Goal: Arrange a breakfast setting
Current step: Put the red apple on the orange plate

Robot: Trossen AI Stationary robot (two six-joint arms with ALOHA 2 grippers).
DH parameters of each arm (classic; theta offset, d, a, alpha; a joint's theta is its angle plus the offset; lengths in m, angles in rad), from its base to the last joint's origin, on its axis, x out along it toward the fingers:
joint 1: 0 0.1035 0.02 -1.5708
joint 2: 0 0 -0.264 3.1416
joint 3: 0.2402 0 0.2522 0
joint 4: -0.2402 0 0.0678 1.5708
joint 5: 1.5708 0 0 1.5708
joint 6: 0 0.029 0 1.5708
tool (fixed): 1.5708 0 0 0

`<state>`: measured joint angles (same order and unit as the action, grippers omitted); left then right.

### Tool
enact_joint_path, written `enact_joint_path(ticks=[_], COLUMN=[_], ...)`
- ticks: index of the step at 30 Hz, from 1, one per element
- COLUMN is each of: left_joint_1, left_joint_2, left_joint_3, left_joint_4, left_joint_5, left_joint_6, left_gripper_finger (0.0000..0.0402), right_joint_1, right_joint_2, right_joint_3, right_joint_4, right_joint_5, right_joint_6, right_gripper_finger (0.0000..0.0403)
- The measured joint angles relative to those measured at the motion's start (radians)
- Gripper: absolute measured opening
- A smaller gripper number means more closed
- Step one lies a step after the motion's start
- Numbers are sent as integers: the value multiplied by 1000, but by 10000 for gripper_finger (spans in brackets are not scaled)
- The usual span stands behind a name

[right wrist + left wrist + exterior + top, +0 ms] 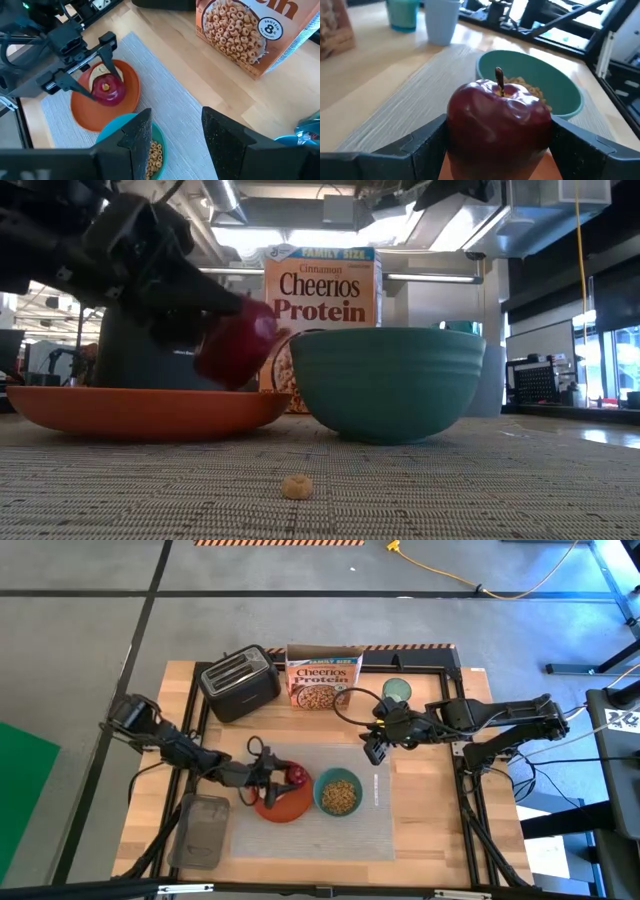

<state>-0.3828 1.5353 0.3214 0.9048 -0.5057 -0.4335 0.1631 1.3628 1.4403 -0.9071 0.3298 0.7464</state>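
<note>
My left gripper (290, 777) is shut on a small red apple (297, 776) over the round orange plate (283, 804). The plate lies on the pale ribbed placemat (330, 830). A pale toast slice (98, 73) lies on the plate behind the apple. The teal bowl (339, 794), holding cereal, stands on the mat to the plate's right. My right gripper (375, 750) hangs open and empty above the mat's far right part. The green tumbler (397, 690) stands at the back right. My left gripper pinches the apple's two opposite sides (457, 125) between its two fingers (427, 145), about at the apple's widest part. The fingers come slanting down from the table's left. The apple's stem (499, 80) is up, and in the low view the apple (235, 345) sits just above the plate (150, 408).
The black toaster (240, 683) and the Cheerios box (323, 675) stand at the table's back. A grey tray (200, 830) lies at the front left beside the mat. One loose cereal ring (296, 487) lies on the mat near its front.
</note>
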Motion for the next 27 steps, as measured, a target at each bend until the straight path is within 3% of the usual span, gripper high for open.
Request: enact_joint_path(ticks=[14, 27], left_joint_1=[1, 1], left_joint_2=[142, 142], left_joint_3=[56, 56], left_joint_4=[48, 19], left_joint_5=[63, 52], left_joint_6=[97, 104], left_gripper_finger=[300, 353], right_joint_1=[0, 0], right_joint_2=[0, 0], right_joint_3=[0, 0], right_joint_4=[23, 22], right_joint_5=[2, 15], right_joint_6=[32, 32], right_gripper_finger=[166, 166])
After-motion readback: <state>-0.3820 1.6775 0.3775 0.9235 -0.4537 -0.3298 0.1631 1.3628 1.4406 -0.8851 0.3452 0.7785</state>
